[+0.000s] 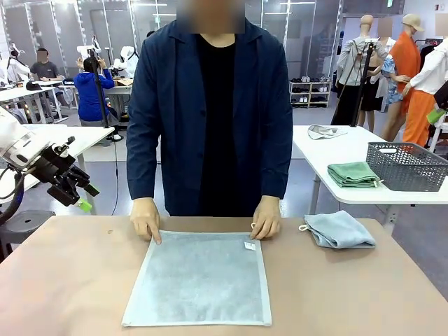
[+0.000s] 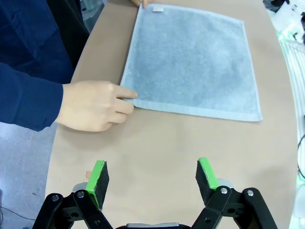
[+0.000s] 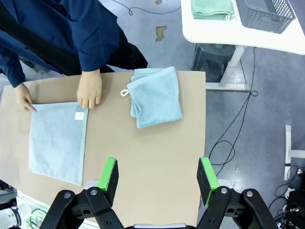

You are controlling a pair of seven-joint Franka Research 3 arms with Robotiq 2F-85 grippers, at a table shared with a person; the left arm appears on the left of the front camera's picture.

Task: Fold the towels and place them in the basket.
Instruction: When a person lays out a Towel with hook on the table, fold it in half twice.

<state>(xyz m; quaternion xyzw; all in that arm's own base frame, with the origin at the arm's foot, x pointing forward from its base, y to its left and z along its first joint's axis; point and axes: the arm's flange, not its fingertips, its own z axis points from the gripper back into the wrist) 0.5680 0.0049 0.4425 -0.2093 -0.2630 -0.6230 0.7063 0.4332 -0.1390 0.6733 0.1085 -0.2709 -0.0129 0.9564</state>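
Note:
One pale blue-grey towel (image 1: 201,278) lies spread flat on the brown table, and the person's two hands (image 1: 145,218) press its far corners. A second towel (image 1: 340,229), folded with its white loop to the left, sits at the table's right. Both towels show from above in the right wrist view, the flat towel (image 3: 56,141) and the folded one (image 3: 156,97). The dark grey mesh basket (image 1: 407,166) stands on a white side table at the far right. My left gripper (image 1: 78,196) hovers off the table's left edge, open (image 2: 153,177). My right gripper (image 3: 158,175) is open, high above the table.
A folded green cloth (image 1: 353,174) lies beside the basket on the white side table (image 1: 329,150). The person stands at the table's far edge. Bare tabletop (image 1: 70,280) runs along both sides of the flat towel.

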